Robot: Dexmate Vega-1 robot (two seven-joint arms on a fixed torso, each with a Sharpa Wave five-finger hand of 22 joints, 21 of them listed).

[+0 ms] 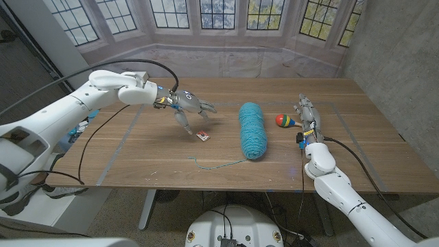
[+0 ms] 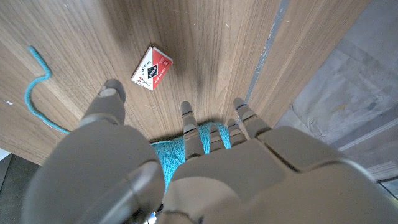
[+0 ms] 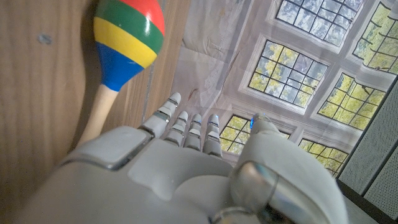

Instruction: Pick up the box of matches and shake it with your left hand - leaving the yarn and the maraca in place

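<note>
Nearest you, a loose teal strand (image 1: 221, 165) trails from the yarn to the left across the table. Just beyond it, your right hand (image 1: 306, 115) is held edge-on above the table at the right side, fingers straight and together, holding nothing. The matchbox (image 1: 202, 136) lies flat on the wood left of the teal yarn skein (image 1: 252, 129), a little apart from it. Your left hand (image 1: 191, 107) hovers over the matchbox with its fingers spread and pointing right and slightly down, nothing in its grasp; in the left wrist view the fingertips (image 2: 112, 92) sit close to the matchbox (image 2: 152, 67) without touching it. The maraca (image 1: 285, 121) rests just beside your right hand, its red, yellow, green and blue head toward the skein. Farther back, leaded windows (image 1: 219, 12) line the wall
</note>
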